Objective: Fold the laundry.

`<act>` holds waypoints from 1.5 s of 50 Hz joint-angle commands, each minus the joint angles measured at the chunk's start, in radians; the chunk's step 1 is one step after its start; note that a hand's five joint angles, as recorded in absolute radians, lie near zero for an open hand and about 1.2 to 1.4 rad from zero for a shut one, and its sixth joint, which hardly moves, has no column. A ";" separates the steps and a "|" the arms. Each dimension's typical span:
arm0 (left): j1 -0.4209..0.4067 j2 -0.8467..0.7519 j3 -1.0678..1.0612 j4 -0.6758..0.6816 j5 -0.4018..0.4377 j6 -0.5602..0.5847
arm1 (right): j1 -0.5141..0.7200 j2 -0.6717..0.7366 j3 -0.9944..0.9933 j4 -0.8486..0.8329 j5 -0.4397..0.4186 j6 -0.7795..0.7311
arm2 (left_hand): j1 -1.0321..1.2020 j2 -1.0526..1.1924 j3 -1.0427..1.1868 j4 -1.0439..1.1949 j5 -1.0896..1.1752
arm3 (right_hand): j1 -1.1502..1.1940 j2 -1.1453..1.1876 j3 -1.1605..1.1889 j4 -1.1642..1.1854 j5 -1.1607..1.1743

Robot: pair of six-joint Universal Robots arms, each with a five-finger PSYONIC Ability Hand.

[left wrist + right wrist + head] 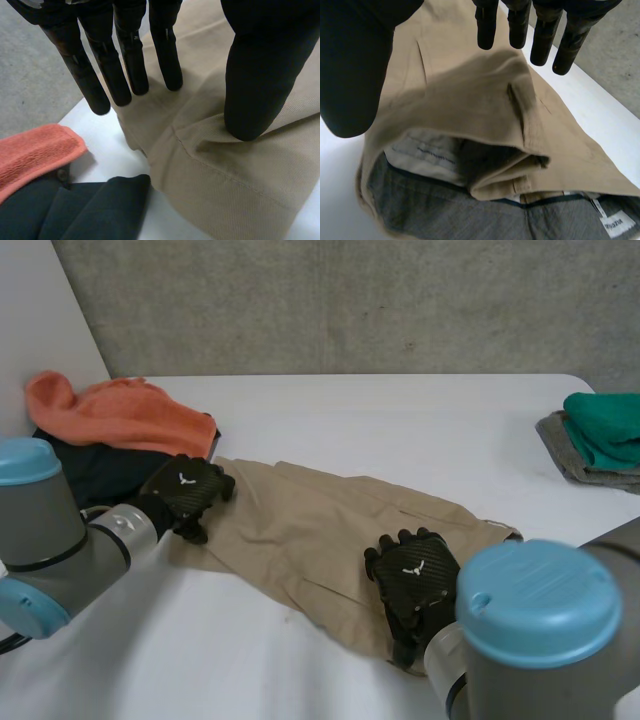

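Both hands' fingers point(131, 65) lie released over the tan trousers point(300, 530): left hand point(185, 490) at hem, right hand point(412, 575) at waistband.

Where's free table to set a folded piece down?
Widest bare stretch: behind the khaki trousers, between the orange towel and the green-and-grey stack. Also the near strip before the trousers. Crowded: left rear, towel, dark garment, left robot hand.

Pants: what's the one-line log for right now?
pants on table | left hand open, at hem | right hand open, at waistband
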 commanded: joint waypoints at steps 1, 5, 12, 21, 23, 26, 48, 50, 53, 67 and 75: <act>-0.015 -0.037 0.028 0.002 -0.013 0.011 | 0.017 0.057 -0.002 -0.051 0.050 -0.018 | 0.293 0.303 0.304 0.304 0.305 | 0.158 0.142 0.138 0.128 0.118; -0.021 -0.037 0.045 0.002 -0.016 0.011 | 0.011 0.083 -0.001 -0.071 0.050 -0.024 | 0.487 0.497 0.497 0.497 0.499 | 0.398 0.381 0.377 0.368 0.357; -0.059 -0.017 0.039 -0.008 -0.024 0.009 | -0.006 0.069 -0.005 -0.121 0.044 -0.044 | 0.789 0.799 0.800 0.800 0.801 | 1.191 1.174 1.170 1.161 1.150; -0.108 0.304 0.032 -0.091 -0.166 -0.057 | -0.123 -0.185 -0.070 -0.092 0.015 -0.398 | 0.789 0.799 0.800 0.800 0.801 | 1.191 1.174 1.170 1.161 1.150; -0.121 0.372 0.039 -0.114 -0.188 -0.101 | -0.155 -0.214 -0.094 -0.051 0.006 -0.458 | 0.789 0.799 0.800 0.800 0.801 | 1.191 1.174 1.170 1.161 1.150; -0.136 0.492 0.053 -0.160 -0.203 -0.184 | -0.207 -0.257 -0.162 0.059 -0.012 -0.544 | 0.789 0.799 0.800 0.800 0.801 | 1.191 1.174 1.170 1.161 1.150; -0.167 0.201 0.300 -0.301 -0.258 -0.241 | -0.476 -0.012 -0.429 0.250 -0.330 -0.445 | 0.789 0.799 0.800 0.800 0.801 | 1.191 1.174 1.170 1.161 1.150; -0.181 0.107 0.405 -0.229 -0.284 -0.215 | -0.476 0.057 -0.493 0.157 -0.327 -0.409 | 0.789 0.799 0.800 0.800 0.801 | 1.191 1.174 1.170 1.161 1.150; -0.194 0.017 0.559 -0.101 -0.307 -0.177 | -0.479 0.131 -0.587 -0.033 -0.324 -0.389 | 0.789 0.799 0.800 0.800 0.801 | 1.191 1.174 1.170 1.161 1.150; -0.256 -0.029 0.835 0.455 -0.338 -0.141 | -0.471 0.212 -0.797 -0.764 -0.302 -0.328 | 0.789 0.799 0.800 0.800 0.801 | 1.191 1.174 1.170 1.161 1.150; -0.263 -0.003 0.647 0.391 -0.439 -0.140 | -0.473 0.209 -0.750 -0.669 -0.318 -0.279 | 0.789 0.799 0.800 0.800 0.801 | 1.191 1.174 1.170 1.161 1.150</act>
